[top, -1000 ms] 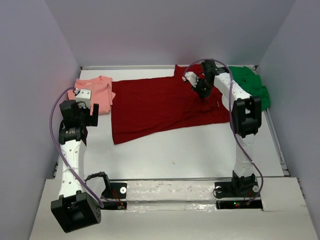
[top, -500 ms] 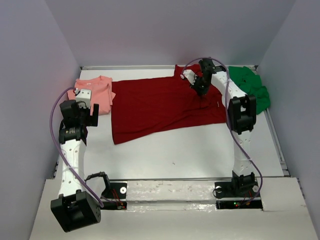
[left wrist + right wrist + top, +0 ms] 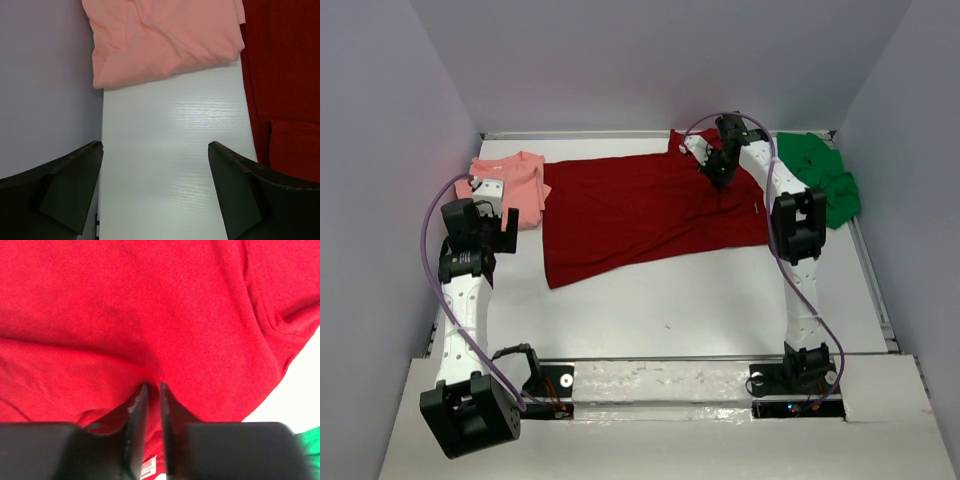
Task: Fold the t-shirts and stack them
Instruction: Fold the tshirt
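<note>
The dark red t-shirt (image 3: 640, 215) lies spread across the middle of the table; it fills the right wrist view (image 3: 150, 305). My right gripper (image 3: 717, 178) is shut on a pinch of its cloth near the far right part, with the fabric bunched between the jaws (image 3: 154, 390). The salmon pink t-shirt (image 3: 512, 183) lies folded at the far left, also in the left wrist view (image 3: 160, 40). The bright green t-shirt (image 3: 825, 178) is crumpled at the far right. My left gripper (image 3: 483, 205) is open and empty above bare table near the pink shirt (image 3: 155, 150).
Grey walls enclose the table on the left, back and right. The left wall (image 3: 45, 85) is close beside my left gripper. The white tabletop (image 3: 700, 300) shows in front of the red shirt. A white label (image 3: 149, 469) shows on the red shirt.
My right gripper has moved a little toward the far left, dragging the pinched red cloth with it. The left arm has not moved.
</note>
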